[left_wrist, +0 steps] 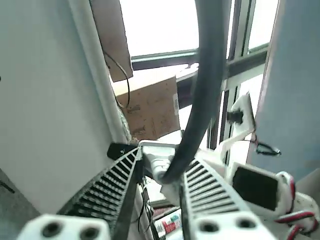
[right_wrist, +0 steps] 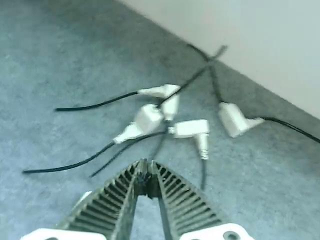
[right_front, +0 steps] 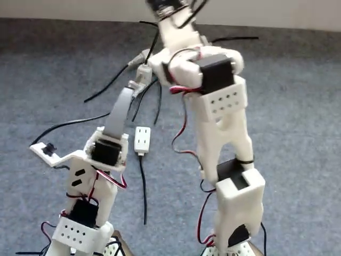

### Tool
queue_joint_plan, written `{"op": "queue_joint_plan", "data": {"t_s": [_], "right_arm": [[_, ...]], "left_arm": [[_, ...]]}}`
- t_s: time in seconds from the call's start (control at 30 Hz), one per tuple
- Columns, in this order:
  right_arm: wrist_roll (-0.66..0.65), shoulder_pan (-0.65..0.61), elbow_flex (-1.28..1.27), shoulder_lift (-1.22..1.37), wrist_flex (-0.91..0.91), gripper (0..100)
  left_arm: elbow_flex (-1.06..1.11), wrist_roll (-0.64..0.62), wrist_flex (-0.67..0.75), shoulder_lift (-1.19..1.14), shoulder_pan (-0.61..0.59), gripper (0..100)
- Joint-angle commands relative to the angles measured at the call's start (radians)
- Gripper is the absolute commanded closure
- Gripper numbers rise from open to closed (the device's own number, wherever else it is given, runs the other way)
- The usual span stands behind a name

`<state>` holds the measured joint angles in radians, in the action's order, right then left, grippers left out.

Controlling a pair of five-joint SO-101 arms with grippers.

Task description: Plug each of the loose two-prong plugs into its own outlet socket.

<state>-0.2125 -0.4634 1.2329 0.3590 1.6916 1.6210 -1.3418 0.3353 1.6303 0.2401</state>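
Currently we find the left gripper clamped on a white two-prong plug trailing a black cable. In the high view, the white rectangular outlet block lies at 6 o'clock from that gripper, long axis 12-to-6, nearer the left arm. The right gripper has its fingers together, with the loose white plugs beyond it.

high cam looks steeply down on the carpet. right wrist cam faces down, near the loose plugs that high also sees. left wrist cam, tight behind its pincer and gripped plug, tilts up at a window.
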Motion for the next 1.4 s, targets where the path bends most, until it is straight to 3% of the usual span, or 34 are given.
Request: {"op": "queue_joint_plan", "data": {"t_s": [0.0, 0.13, 0.23, 0.33, 0.43, 0.53, 0.67, 0.9, 1.27, 1.37], "right_arm": [[-0.014, 0.125, 0.077, -0.071, 0.004, 99.1], [-0.008, 0.228, 0.077, -0.101, 0.030, 99.1], [-0.008, 0.265, 0.059, -0.102, 0.076, 99.1], [-0.005, 0.305, -0.038, -0.107, 0.073, 99.1], [-0.005, 0.306, -0.093, -0.108, 0.073, 99.1], [0.035, 0.308, -0.107, -0.108, 0.073, 99.1], [0.071, 0.325, -0.130, -0.104, 0.073, 99.1], [0.077, 0.329, -0.214, -0.107, 0.073, 99.1], [0.077, 0.331, -0.366, -0.108, 0.073, 99.1], [0.077, 0.331, -0.384, -0.108, 0.073, 99.1]], "left_arm": [[-0.013, -0.021, 0.011, -0.004, -0.097, 99], [-0.036, -0.021, -0.035, -0.005, -0.116, 99], [-0.139, -0.021, -0.239, -0.031, -0.114, 99], [-0.263, -0.021, -0.376, -0.148, -0.114, 99], [-0.378, -0.011, -0.394, -0.329, -0.114, 99], [-0.539, 0.089, -0.493, -0.532, -0.113, 99], [-0.826, 0.192, -0.835, -0.762, -0.111, 99], [-1.230, 0.591, -1.366, -1.006, -0.104, 99], [-1.500, 1.048, -1.731, -1.333, -0.065, 99], [-1.586, 1.108, -1.777, -1.454, -0.015, 99]]}}
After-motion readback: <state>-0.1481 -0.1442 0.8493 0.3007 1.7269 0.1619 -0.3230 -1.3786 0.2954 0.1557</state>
